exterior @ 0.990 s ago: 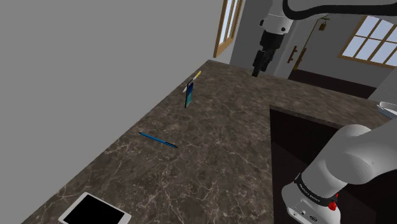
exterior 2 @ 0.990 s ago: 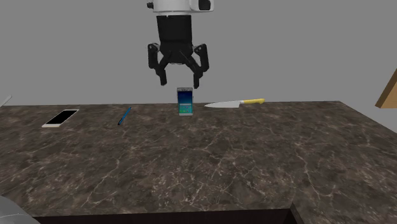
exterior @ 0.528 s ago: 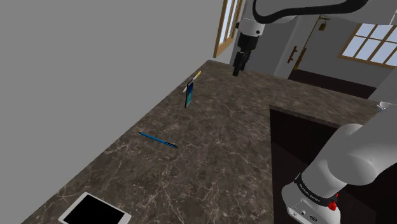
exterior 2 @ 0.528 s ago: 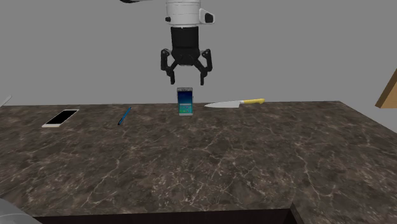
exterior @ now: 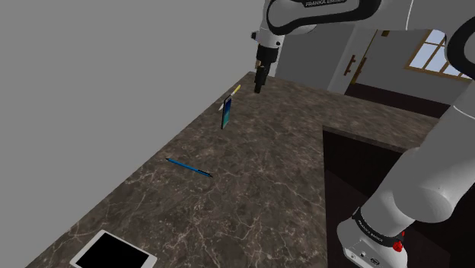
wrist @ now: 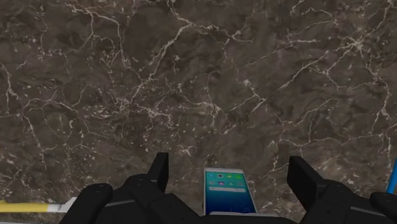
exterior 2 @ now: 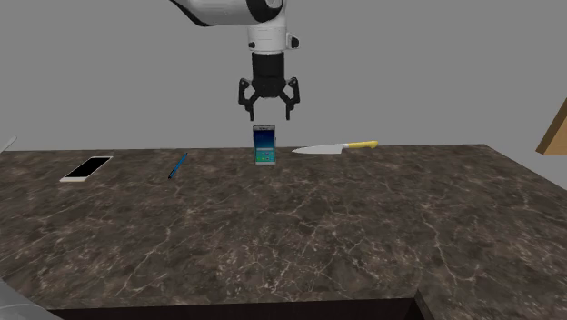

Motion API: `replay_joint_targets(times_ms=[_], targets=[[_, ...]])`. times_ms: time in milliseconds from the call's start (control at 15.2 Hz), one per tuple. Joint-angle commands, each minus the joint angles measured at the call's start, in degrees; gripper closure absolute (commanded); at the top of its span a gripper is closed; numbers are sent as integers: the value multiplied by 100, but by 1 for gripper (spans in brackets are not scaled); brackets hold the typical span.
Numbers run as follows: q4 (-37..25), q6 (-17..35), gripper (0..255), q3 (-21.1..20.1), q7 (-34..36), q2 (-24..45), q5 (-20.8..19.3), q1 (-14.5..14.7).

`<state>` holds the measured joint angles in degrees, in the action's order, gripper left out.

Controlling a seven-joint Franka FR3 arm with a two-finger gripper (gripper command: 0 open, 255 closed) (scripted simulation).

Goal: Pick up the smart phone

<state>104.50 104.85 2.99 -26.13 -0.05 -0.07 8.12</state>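
The smart phone [exterior 2: 264, 145] has a blue lit screen and a pale frame. It stands upright on the dark marble counter [exterior 2: 300, 236] close to the grey wall, seen edge-on in the shoulder view [exterior: 225, 114]. My black gripper [exterior 2: 269, 114] hangs open higher than the phone but not yet over it, fingers pointing down and touching nothing. From the shoulder view the gripper [exterior: 258, 85] is a little past the phone, nearer the window. In the wrist view the phone [wrist: 228, 191] lies between my spread fingers [wrist: 159, 173], with the gripper [wrist: 229, 175] open.
A yellow-handled knife [exterior 2: 334, 147] lies just to the second exterior view's right of the phone. A blue pen [exterior 2: 177, 165] and a flat white device with a black screen [exterior 2: 87, 168] lie to its left. A dark recess [exterior: 380, 175] cuts into the counter near the stand.
The gripper has moved toward the wall and to the shoulder view's left, ending near the phone. It stays open. The phone and other objects have not moved.
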Motion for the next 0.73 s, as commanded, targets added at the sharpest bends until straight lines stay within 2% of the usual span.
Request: replay_joint_targets(times_ms=[0, 462, 528, 660], targets=[[-452, 11, 0, -58, -184, 469, 38, 59], [-2033, -139, 0, -308, -739, 1919, 68, 249], [-2162, -162, 0, -327, -775, 2027, 65, 265], [-2015, -10, 0, -328, -777, 2032, 65, 264]])
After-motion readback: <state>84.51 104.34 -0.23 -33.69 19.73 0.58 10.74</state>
